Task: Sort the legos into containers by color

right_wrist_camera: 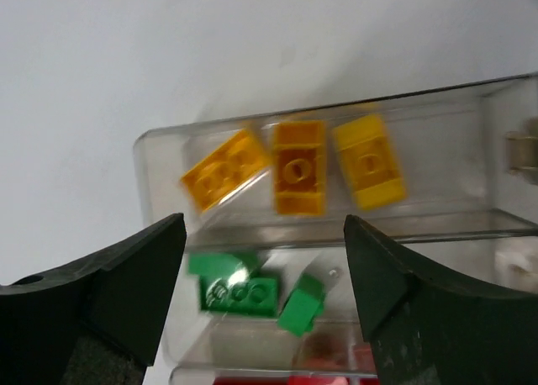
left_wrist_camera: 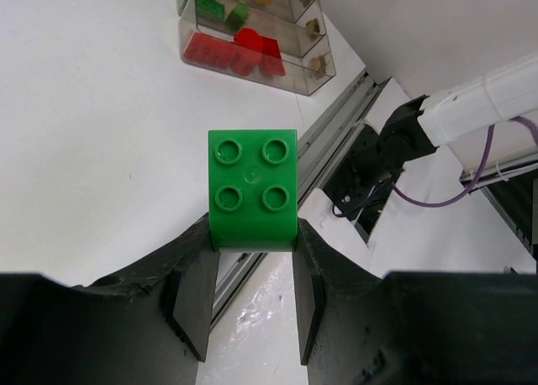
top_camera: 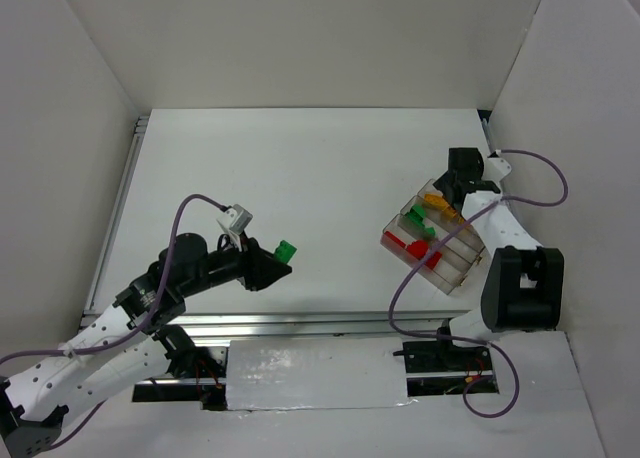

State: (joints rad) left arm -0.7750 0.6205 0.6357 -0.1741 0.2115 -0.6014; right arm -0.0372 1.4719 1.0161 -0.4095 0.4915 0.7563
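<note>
- Currently, in the top external view, the left gripper (top_camera: 272,266) is clenching one green brick (top_camera: 286,249). The tray (top_camera: 462,273) is lying well ahead of this hand and off to its right, across bare table (top_camera: 300,158).
- The right gripper (top_camera: 447,191) is hovering over the tray's far end.
- In the left wrist view, the fingers (left_wrist_camera: 192,292) are pinching only the brick's lower edge, and its four studs are facing the camera.
- This grip is looking shallow, so the carry is best done slowly and level.
- The red compartment is lying nearest this hand and the green one just beyond it. Release is best made low, directly over the green one.
- In the right wrist view, the jaws are standing wide apart and holding nothing.
- Directly beneath that hand, three yellow-orange bricks (right_wrist_camera: 294,165) are lying in one compartment. What appear to be three green pieces (right_wrist_camera: 239,294) are lying in the next.
- The red bricks (left_wrist_camera: 244,55) are overlapping; about three are showing.
- Totals: one tray with three compartments, three yellow-orange, roughly three red, three green sorted and one in hand.
</note>
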